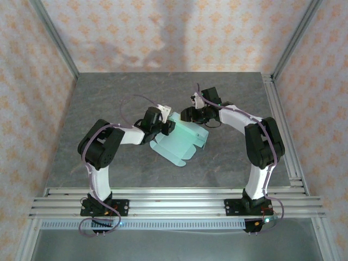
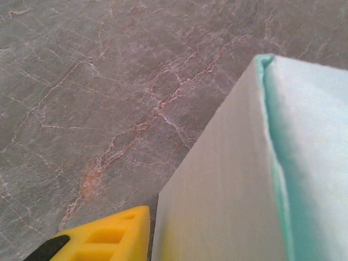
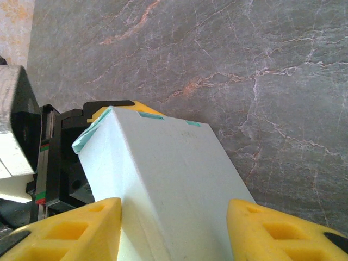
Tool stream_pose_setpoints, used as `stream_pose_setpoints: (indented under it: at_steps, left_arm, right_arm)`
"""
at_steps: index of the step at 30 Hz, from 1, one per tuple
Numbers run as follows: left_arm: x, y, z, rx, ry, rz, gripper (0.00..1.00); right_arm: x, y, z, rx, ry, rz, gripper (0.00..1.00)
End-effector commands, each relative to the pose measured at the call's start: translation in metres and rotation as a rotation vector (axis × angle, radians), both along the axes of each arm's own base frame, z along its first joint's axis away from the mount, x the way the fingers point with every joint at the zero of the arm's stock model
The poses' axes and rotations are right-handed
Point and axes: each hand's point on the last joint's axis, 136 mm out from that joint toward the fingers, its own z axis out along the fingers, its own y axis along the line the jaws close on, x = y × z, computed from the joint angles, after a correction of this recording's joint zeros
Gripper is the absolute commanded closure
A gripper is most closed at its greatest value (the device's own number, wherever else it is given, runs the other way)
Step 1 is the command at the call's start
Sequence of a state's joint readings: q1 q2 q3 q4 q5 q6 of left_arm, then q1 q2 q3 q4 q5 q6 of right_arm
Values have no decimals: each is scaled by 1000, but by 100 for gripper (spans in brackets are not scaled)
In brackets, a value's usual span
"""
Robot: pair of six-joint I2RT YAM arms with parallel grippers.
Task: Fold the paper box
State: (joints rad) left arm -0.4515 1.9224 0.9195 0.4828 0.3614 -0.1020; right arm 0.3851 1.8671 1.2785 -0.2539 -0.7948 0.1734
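- The paper box [image 1: 182, 142] lay near the middle of the grey marbled table [image 1: 109, 92], about level between the left and right edges and well clear of every corner.
- It was only partly formed. From above, a flat mint sheet with rounded tabs spread towards the near edge, while a panel at its far end stood raised between the two grippers.
- The left gripper [image 1: 167, 124] sat at the box's far-left end, its arm reaching in from the near-left corner.
- In the left wrist view, one yellow finger [image 2: 111, 239] showed at the bottom. The pale card rose just beside it, and a mint fold line ran along the panel's right side.
- The other left finger was hidden behind the card, and the left jaws stood partly open, but I could not tell whether they pinched the panel.
- The right gripper [image 1: 187, 115] hung over the box's far end, just beside the left gripper, its arm arching in from the near-right corner.
- In the right wrist view, its two yellow fingers [image 3: 81, 231] stood wide apart, with the white face of the box spanning the gap. Whether they pressed on it was unclear.
- Beyond the box's top corner, the left gripper's black body and a yellow fingertip touched the card edge.
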Motion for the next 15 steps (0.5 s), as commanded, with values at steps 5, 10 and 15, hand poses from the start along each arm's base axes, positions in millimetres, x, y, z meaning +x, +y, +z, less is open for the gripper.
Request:
stream_pose_setpoints:
  at_steps: [5, 10, 15]
  left_arm:
    - [8, -3, 11, -139, -62, 17, 70]
    - [9, 3, 11, -134, -70, 52, 71]
    - [9, 1, 11, -155, -70, 55, 75]
  right_arm:
    - [-11, -6, -22, -34, 80, -13, 48]
    - [-11, -8, -20, -36, 85, -20, 48]
    - [-12, -8, -23, -37, 105, -34, 48]
